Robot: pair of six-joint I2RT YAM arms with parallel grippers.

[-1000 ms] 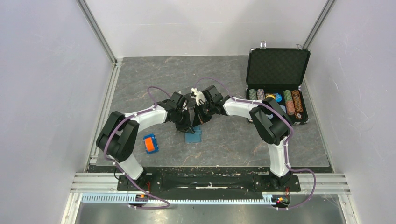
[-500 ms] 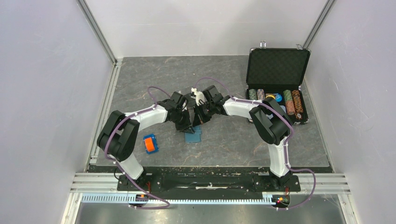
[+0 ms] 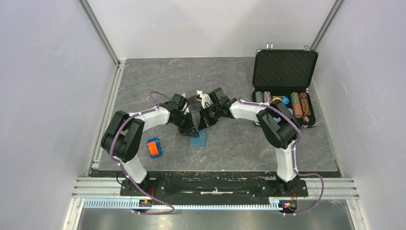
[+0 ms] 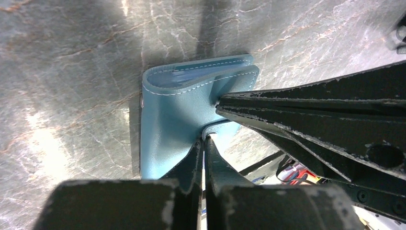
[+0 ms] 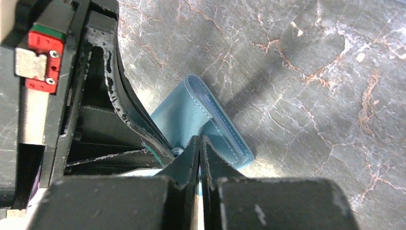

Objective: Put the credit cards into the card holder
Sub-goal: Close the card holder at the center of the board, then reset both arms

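Orange-and-blue block (image 3: 153,147): on the desk (image 3: 143,81), well to the left of the left tool, apart from everything else
Left arm (image 3: 143,118): rises from its base, folds at the elbow and stretches rightward to the middle of the desk, wrist pitched down
Left tool (image 3: 192,131): jaws closed, tips down at the middle of the card holder; I cannot tell whether any leather is caught between them
Card holder (image 4: 172,120): teal, on the desk directly under the two tools, touching both sets of tips; in the top view it sits just on the base side of them
Card holder, direction: squarish from above, so no clear long axis; in the left wrist view its doubled, stitched rim runs from left to right, ending at the right tool's tips, and the broad face spreads from that rim toward the left tool
Right tool (image 5: 199,140): jaws closed, tips on the holder just beside the left tool's; a grip cannot be told
Right arm (image 3: 249,111): mirrors the left, reaching leftward, wrist tipped down
Chip case (image 3: 285,72): open, well to the right of the right tool
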